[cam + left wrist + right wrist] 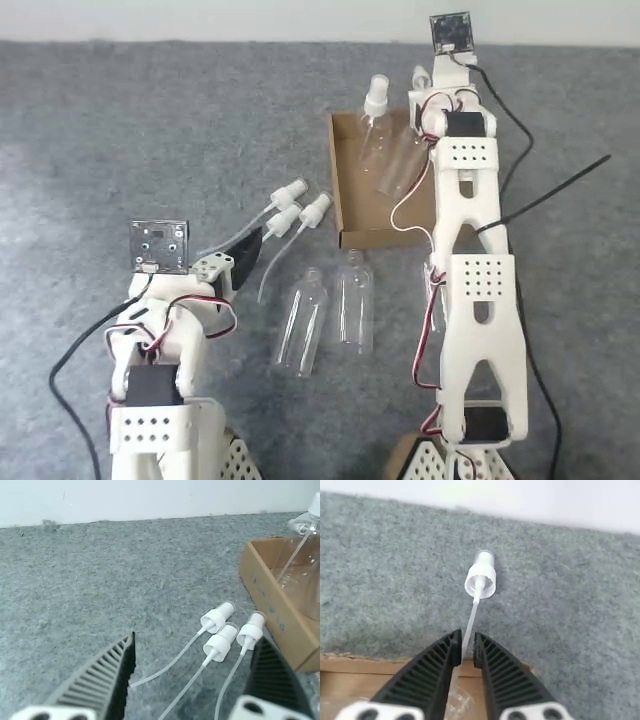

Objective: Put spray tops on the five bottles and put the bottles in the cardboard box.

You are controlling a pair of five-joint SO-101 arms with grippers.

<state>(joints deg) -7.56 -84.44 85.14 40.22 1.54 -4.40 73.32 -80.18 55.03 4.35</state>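
Nearest stood the two arms. The right gripper (465, 640), over the cardboard box (350, 185) at 1 o'clock, pinched one spray top (481, 577) by its tube (471, 617) — the left gripper (195, 642) gaped wide. Two capless bottles (300, 322) lay at 6 o'clock, with three loose spray tops (220, 641) just beyond. Light, slick things, apt to roll, I judged — the stiff collar would hold better than that bendy tube.

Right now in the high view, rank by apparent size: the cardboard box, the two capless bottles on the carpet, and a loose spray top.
1. Cardboard box, clearly largest.
2. Left bottle and right bottle: they look alike, so I won't rank them.
3. Spray top, smallest, though its thin tube is long.
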